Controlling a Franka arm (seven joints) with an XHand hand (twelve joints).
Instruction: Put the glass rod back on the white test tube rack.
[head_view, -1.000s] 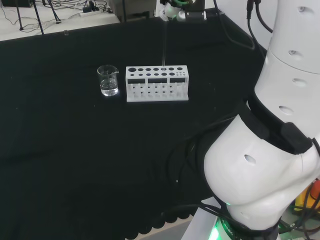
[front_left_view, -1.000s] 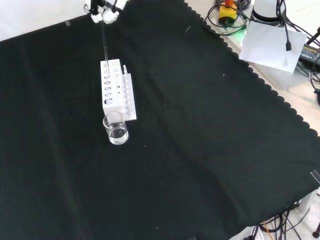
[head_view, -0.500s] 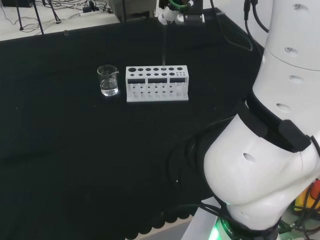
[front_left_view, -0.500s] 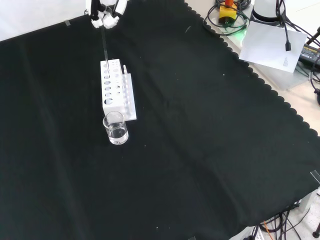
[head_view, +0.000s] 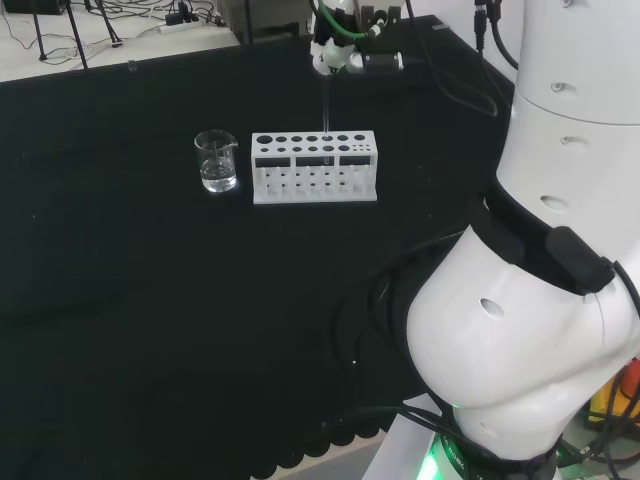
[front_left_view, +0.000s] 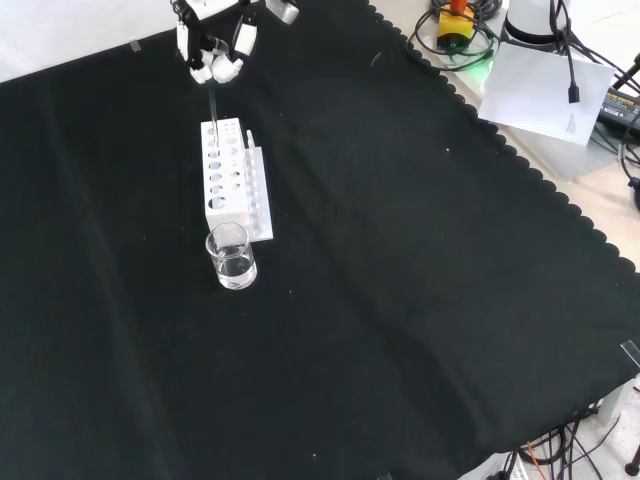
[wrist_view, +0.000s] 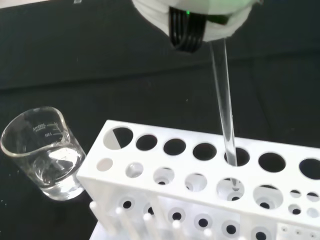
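The hand (front_left_view: 216, 52) pinches the upright glass rod (wrist_view: 224, 112), its lower end inside a hole of the white test tube rack (front_left_view: 230, 178), with a glass beaker (front_left_view: 231, 256) just at the rack's 6 o'clock in the front view.

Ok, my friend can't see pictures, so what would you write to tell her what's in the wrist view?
A clear glass rod, held by the hand, reaches down into a hole in the top of the white test tube rack. A small glass beaker with a little clear liquid stands beside the rack on black cloth.
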